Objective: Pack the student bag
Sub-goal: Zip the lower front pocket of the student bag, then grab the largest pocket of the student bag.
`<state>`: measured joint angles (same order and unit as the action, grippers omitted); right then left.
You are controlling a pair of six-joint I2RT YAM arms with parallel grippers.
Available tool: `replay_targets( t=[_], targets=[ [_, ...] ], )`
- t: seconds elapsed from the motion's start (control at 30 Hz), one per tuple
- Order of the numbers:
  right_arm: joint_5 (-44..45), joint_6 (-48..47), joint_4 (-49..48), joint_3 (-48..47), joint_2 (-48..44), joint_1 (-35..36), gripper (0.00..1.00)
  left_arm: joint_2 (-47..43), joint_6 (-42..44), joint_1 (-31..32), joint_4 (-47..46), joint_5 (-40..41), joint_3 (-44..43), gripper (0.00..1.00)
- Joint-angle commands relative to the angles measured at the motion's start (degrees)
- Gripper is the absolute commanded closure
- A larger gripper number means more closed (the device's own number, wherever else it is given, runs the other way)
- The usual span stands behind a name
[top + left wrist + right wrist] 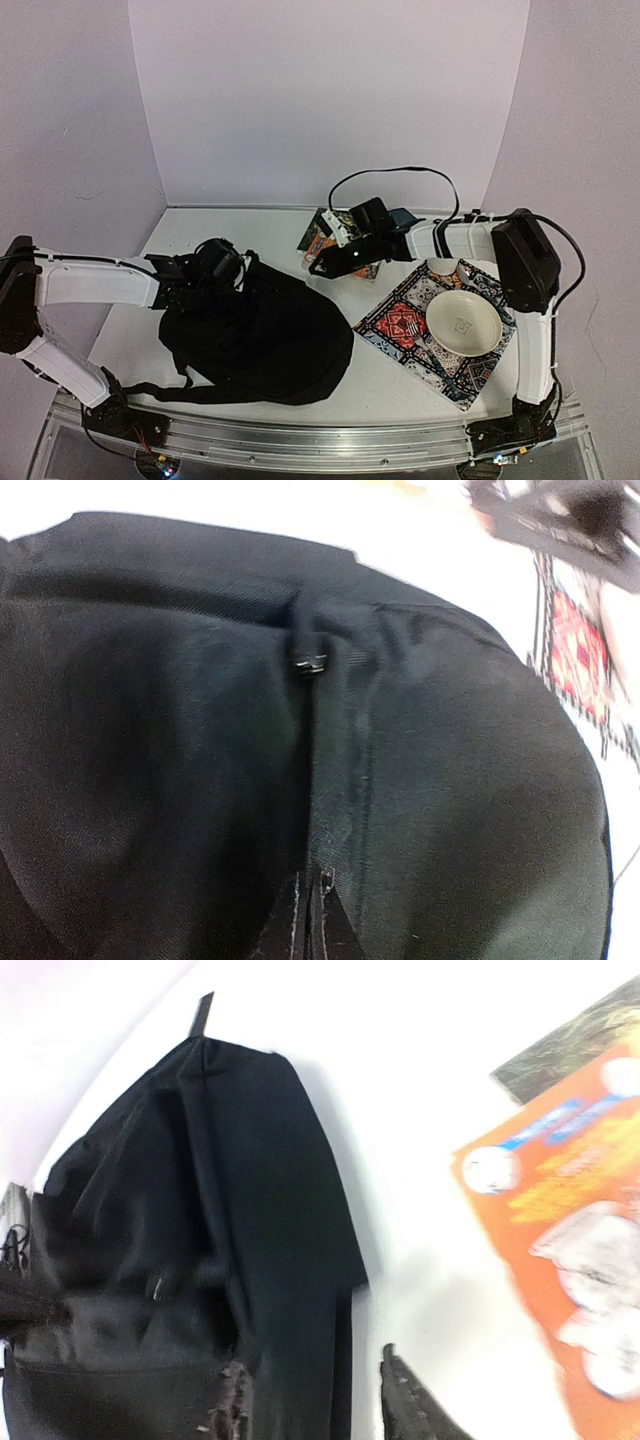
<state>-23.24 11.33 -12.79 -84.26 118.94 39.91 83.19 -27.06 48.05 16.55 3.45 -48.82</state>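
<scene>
The student bag (260,340) lies slumped on the tabletop (380,385), left of centre. The left gripper (310,930) is pressed together on a ridge of its fabric below the zipper pull (312,664). The right gripper (320,1405) is spread apart, empty, between the bag and the orange packet (560,1260).

Likely risks are the soft fabric slipping from that thin pinch, and the right arm nudging the bowl (464,322). Bare tabletop lies between the bag and the patterned mat (400,325); walls close in behind.
</scene>
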Motion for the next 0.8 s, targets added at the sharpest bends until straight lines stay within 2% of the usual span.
replay_targets(
  t=[0.0, 0.17, 0.27, 0.33, 0.53, 0.77],
  targets=[
    [6.6, 0.3, 0.7, 5.7, -12.1, 4.1, 0.47, 2.8, 0.5, -3.0, -3.6, 4.2, -7.7, 1.00],
    [14.4, 1.6, -0.4, 12.7, -18.3, 11.1, 0.35, 7.6, -0.7, -6.7, -5.1, 3.4, -13.5, 1.00],
    [18.0, 2.9, -2.4, 15.2, -19.4, 15.9, 0.31, 10.6, -1.1, -8.1, -5.8, 2.2, -17.0, 0.99],
    [20.5, 3.3, -3.6, 16.0, -19.2, 18.5, 0.30, 12.0, -1.2, -8.9, -6.1, 1.8, -18.6, 0.95],
    [28.2, 5.1, -4.3, 12.6, -15.4, 26.0, 0.29, 10.1, -2.8, -9.8, -6.4, 0.9, -19.2, 0.68],
    [30.4, 7.9, -4.3, 11.4, -13.5, 28.6, 0.30, -2.3, -4.3, -9.8, -2.3, 1.6, -8.9, 0.41]
  ],
)
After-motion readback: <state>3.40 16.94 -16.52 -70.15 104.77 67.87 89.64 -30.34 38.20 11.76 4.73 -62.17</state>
